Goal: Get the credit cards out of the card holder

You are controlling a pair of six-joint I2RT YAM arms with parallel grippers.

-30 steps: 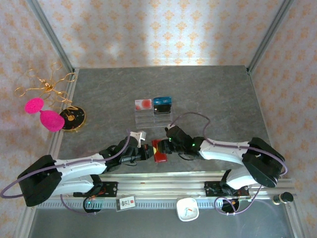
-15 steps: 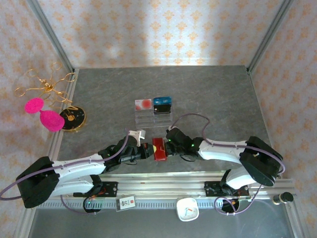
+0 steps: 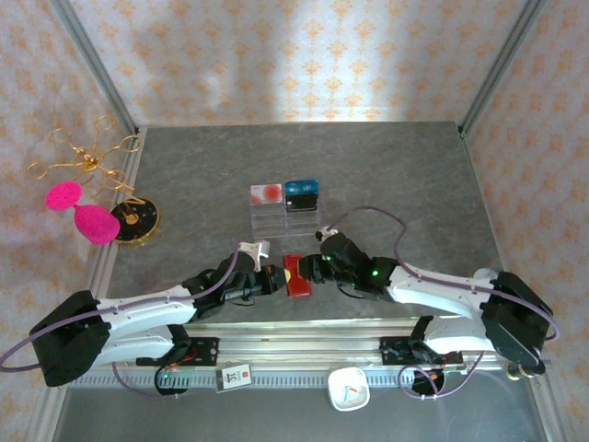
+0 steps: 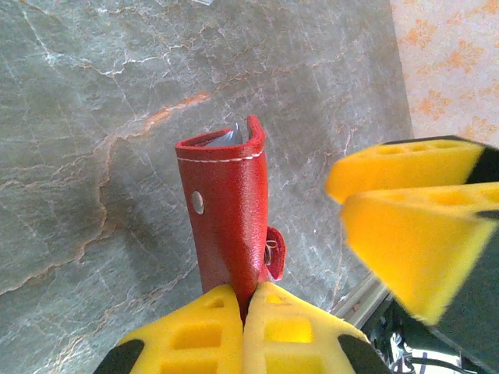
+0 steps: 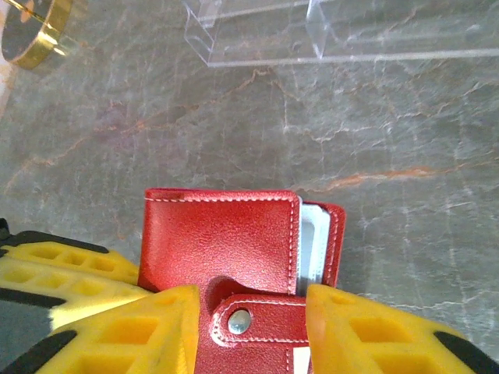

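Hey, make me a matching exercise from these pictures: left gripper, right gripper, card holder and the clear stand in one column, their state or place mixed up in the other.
1. left gripper
2. right gripper
3. card holder
4. clear stand

A. red, between the two grippers
B. open, fingers either side of the snap tab
C. on the table, beyond the card holder
D. shut on the card holder's edge

Pairs: 1-D, 2-B, 3-A, 4-C.

L gripper [image 4: 245,302] clamped, R gripper [image 5: 249,321] apart
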